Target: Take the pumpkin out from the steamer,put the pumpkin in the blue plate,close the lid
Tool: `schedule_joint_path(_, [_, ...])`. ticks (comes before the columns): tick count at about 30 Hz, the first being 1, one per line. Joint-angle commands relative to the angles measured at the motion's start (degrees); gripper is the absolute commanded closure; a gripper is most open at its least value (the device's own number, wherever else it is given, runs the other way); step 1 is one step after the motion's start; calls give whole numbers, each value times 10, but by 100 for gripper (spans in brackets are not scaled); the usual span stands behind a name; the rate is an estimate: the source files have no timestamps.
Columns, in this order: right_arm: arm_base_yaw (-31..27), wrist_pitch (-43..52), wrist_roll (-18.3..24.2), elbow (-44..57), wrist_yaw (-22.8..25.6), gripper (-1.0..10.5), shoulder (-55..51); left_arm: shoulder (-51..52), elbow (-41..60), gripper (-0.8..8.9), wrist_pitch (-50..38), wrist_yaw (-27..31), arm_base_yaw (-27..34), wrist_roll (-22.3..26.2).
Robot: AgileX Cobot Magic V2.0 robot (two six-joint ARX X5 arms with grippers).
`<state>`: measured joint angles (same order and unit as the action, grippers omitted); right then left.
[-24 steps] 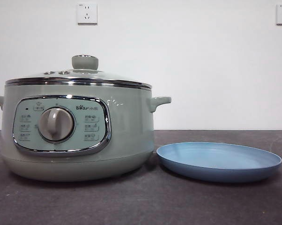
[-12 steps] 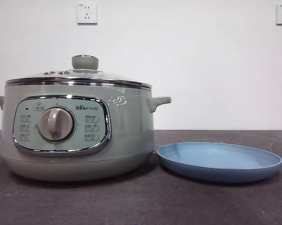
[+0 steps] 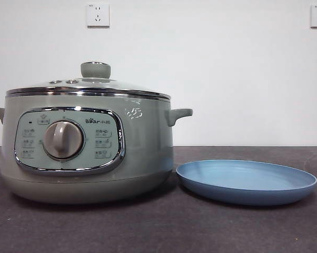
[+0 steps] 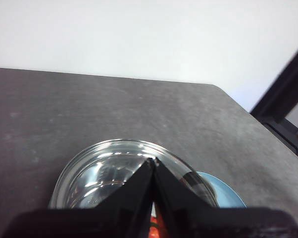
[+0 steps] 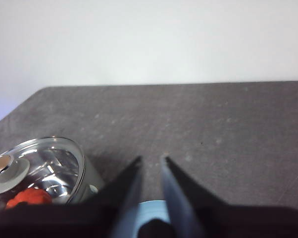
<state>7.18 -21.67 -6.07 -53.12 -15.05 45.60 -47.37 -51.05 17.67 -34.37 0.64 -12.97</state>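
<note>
Nothing on the table has shifted since the earlier frames — only a small glint on the steamer (image 3: 87,153) wall has changed a little. This sage-green pot stands on the dark table (image 3: 158,226) with its glass lid (image 3: 90,84) seated on the chrome rim, green knob on top. Just beside it, not quite touching, lies the blue plate (image 3: 246,182). Through the glass, the right wrist view shows the pumpkin (image 5: 29,197) inside the pot — an orange-red patch below the knob. High above, the left gripper (image 4: 153,161) has its jaws pressed together over the lid, while the right gripper (image 5: 151,159) hangs over the plate's edge with jaws slightly parted.
</note>
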Motion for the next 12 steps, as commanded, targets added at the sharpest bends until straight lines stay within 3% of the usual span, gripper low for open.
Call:
schedule_joint_path(1, [0,-11,10,-26,-3,596,28,-9,-19,798,7,-5,0,24])
schedule_joint_path(5, [0,-12,9,-39,-7,480,55,-13,-36,455,6,0,0,13])
schedule_joint_path(6, [0,-12,9,-39,-16,473,60,-13,-37,423,5,0,0,9])
schedule_joint_path(12, [2,-11,2,-39,-40,474,81,-28,-42,437,1,-1,-8,8])
